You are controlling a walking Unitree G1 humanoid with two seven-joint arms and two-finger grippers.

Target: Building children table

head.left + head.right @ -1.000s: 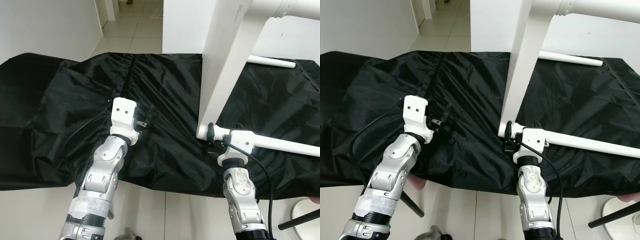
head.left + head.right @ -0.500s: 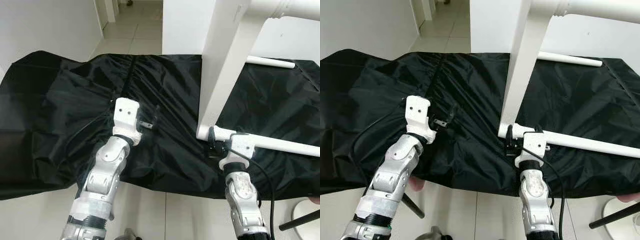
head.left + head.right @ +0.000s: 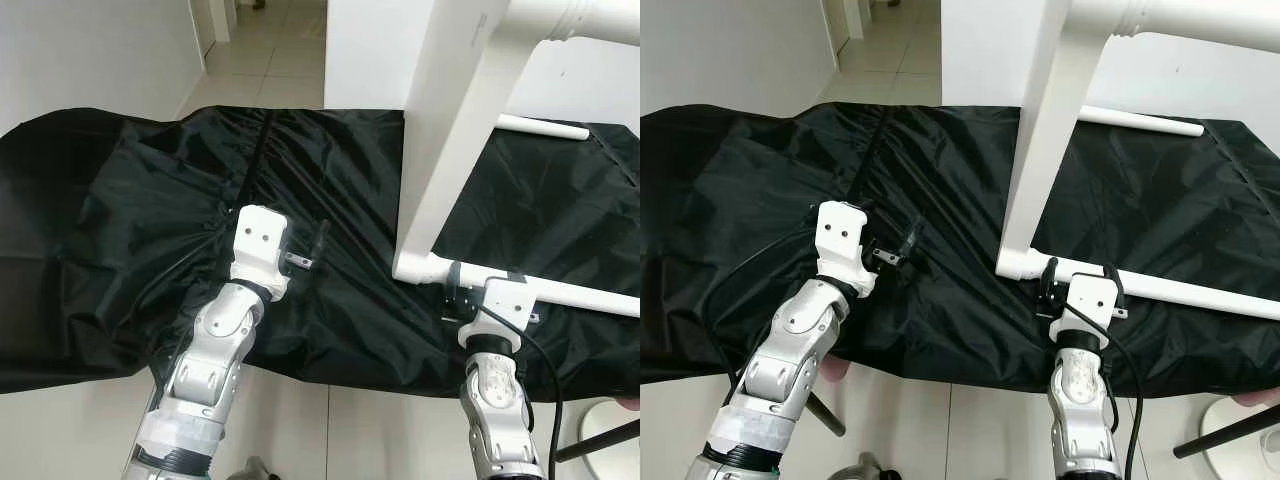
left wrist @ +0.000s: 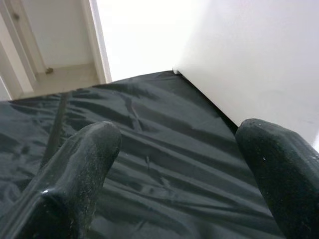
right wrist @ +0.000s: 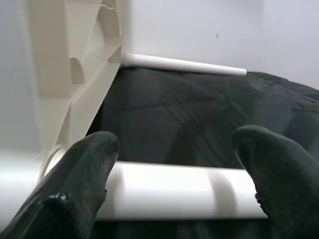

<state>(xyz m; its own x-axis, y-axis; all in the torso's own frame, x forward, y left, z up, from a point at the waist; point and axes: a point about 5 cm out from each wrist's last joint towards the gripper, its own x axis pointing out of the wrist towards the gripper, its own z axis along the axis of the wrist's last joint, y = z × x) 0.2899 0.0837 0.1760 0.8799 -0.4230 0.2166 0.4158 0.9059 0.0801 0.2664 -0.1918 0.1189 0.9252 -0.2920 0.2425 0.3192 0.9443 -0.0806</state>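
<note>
Daylight was bright and even, seeming to come from the doorway beyond the black cloth point(image 3: 150, 200), whose folds carried soft grey sheen. The white table top point(image 3: 450, 130) glared nearly featureless. Head views stayed sharp. In both wrist views the near fingers point(image 4: 75, 174) were blurred, and the wall washed out.

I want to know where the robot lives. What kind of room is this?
Probably a room in a home, set up for building furniture: pale floor tiles, white walls and a doorway, a black cloth spread over a work table, and a white table lying on its side.

Glossy wrinkled black cloth point(image 3: 120, 220); smooth white table leg point(image 3: 570, 295).
</note>
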